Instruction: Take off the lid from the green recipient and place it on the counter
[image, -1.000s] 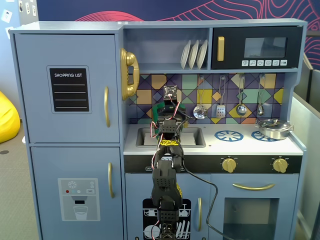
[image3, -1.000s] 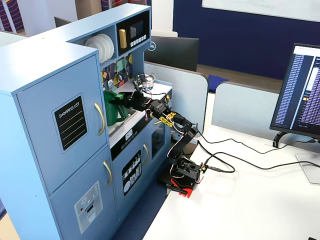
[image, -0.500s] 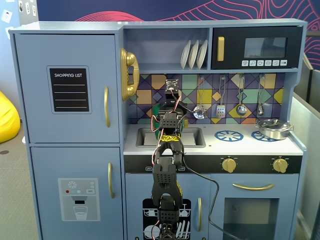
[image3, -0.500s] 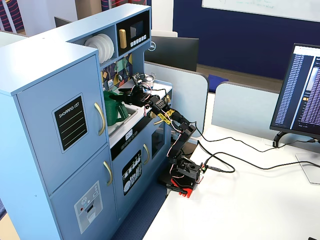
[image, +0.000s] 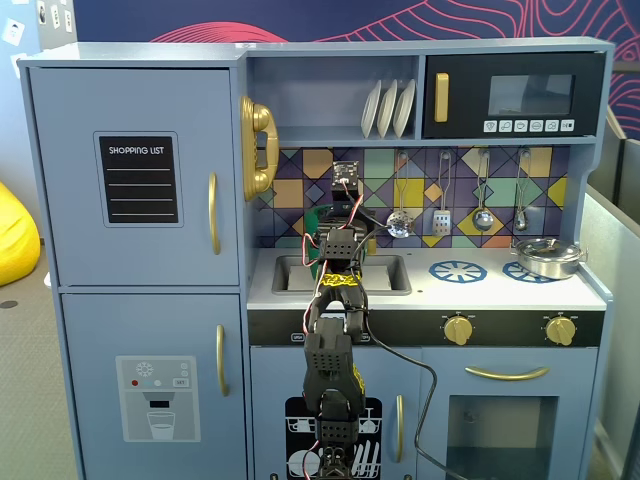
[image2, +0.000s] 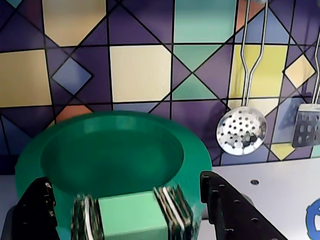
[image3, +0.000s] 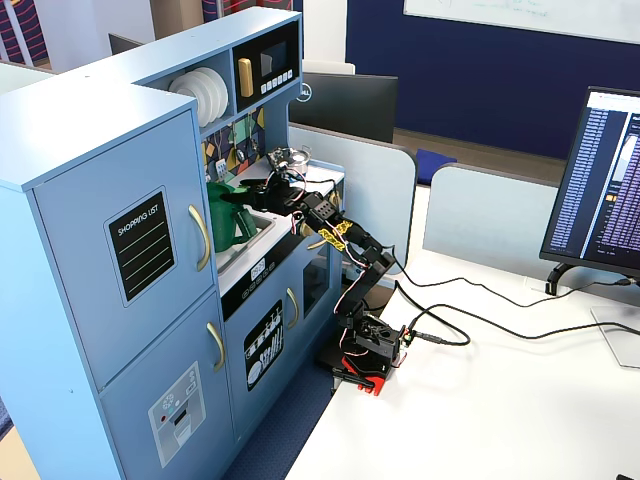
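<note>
The green recipient (image2: 112, 150) fills the lower wrist view, standing against the tiled back wall, with its lighter green ribbed panel (image2: 132, 217) facing me. Its mouth looks open and hollow. No lid with a knob shows in any view. My gripper (image2: 125, 182) is open, with one black finger (image2: 35, 210) at the pot's left and the other (image2: 227, 210) at its right, low by the panel. In a fixed view the arm hides most of the pot (image: 315, 220). It shows at the counter's left end in the other fixed view (image3: 224, 228), with the gripper (image3: 262, 196) beside it.
The white counter (image: 490, 292) has blue burner prints (image: 458, 270), a sink recess (image: 392, 275) under the arm and a steel pan (image: 548, 258) at the right. A skimmer (image2: 242, 131) and a spatula (image2: 307, 125) hang on the wall to the pot's right.
</note>
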